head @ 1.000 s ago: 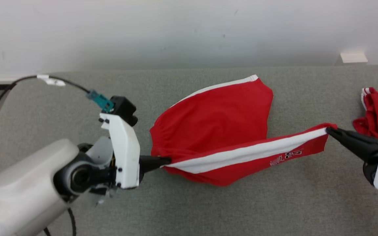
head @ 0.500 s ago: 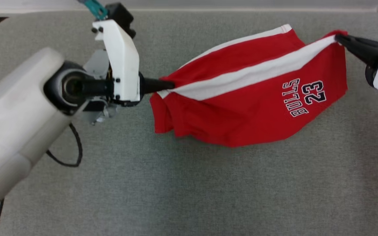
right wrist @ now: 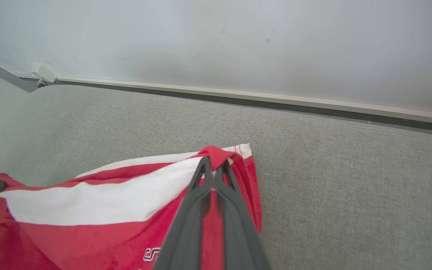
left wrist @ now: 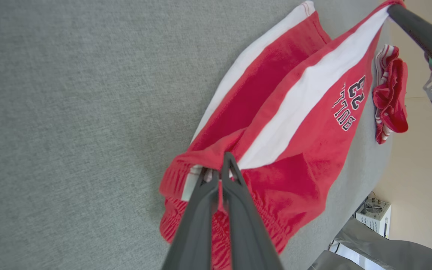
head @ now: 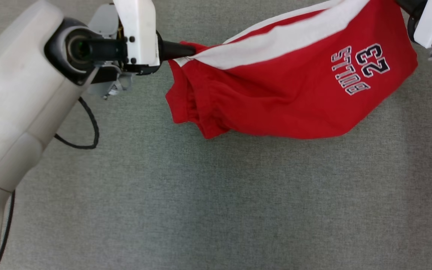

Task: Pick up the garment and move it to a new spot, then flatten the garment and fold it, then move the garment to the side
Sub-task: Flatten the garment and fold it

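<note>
A grey cloth-covered table (head: 216,210) bears the far folds of the red garment (head: 276,105), with a crumpled red cloth (left wrist: 388,90) at its right edge.

top corner of the garment (head: 283,97) past the head view's edge, its lettering (right wrist: 151,254) half off the right wrist view

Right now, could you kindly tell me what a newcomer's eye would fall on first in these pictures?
First the bright red shorts, stretched along their white stripe between the left gripper and the right gripper, each with jaws shut on the cloth. Next the BULLS 23 print near the shorts' right-hand end. In the left wrist view, a second crumpled red garment lies by the edge of the grey padded surface.
</note>
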Tool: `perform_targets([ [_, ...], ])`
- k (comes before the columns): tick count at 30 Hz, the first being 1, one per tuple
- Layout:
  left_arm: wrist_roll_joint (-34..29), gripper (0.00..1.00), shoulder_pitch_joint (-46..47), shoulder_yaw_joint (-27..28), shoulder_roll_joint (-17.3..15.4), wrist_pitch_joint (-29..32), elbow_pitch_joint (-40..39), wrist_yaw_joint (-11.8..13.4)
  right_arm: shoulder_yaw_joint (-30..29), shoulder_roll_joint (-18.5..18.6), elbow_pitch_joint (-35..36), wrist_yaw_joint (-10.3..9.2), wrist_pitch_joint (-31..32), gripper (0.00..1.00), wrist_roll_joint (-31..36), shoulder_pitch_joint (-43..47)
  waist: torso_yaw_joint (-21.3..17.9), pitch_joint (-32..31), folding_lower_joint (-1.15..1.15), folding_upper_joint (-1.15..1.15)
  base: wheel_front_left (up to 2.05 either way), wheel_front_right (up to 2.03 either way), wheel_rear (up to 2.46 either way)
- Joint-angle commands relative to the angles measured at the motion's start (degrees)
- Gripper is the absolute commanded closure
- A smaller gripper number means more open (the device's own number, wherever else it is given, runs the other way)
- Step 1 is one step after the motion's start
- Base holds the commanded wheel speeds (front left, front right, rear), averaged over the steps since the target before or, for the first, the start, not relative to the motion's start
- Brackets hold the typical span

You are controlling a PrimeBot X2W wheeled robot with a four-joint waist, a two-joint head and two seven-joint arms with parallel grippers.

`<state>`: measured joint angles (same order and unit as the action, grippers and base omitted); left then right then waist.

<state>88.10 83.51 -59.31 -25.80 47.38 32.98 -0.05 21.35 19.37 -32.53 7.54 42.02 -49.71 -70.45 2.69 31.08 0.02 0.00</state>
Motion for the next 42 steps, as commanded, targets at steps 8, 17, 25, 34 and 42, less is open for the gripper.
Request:
perform_targets([
  [8, -1.04, 0.57, 1.18, 0.61, 1.27, -1.98, 2.94, -2.03, -0.10, -1.20, -6.51, -0.14, -6.31, 0.55, 2.00, -3.29, 1.37, 0.31, -0.02, 0.00, 0.00, 0.00, 0.00],
  [17, -1.77, 0.00, 0.32, 0.42, 2.47, -3.75, 5.35, -4.30, 1.94, -2.56, -10.27, -0.14, -11.28, 0.00, 0.17, -2.49, 2.40, -1.47, -0.02, 0.00, 0.00, 0.00, 0.00],
  [25, -8.94, 0.00, -2.60, -0.17, 0.43, -17.98, 2.40, -6.90, 6.23, 1.43, -6.59, -0.14, -22.21, 0.00, 0.27, 3.14, 2.64, -7.52, -0.02, 0.00, 0.00, 0.00, 0.00],
  [34, -21.13, 0.00, -12.30, 0.48, -0.89, -47.61, -3.54, -3.63, 5.59, 4.00, -15.40, -0.13, -29.91, 0.00, 1.93, 8.68, 6.29, -10.45, -0.02, 0.00, 0.00, 0.00, 0.00],
  [42, -25.72, 0.00, -24.44, 6.34, -1.91, -62.29, -11.93, 3.37, 5.42, 6.41, -23.32, -0.13, -26.44, 0.00, 1.37, 8.28, 10.93, -9.54, -0.02, 0.00, 0.00, 0.00, 0.00],
])
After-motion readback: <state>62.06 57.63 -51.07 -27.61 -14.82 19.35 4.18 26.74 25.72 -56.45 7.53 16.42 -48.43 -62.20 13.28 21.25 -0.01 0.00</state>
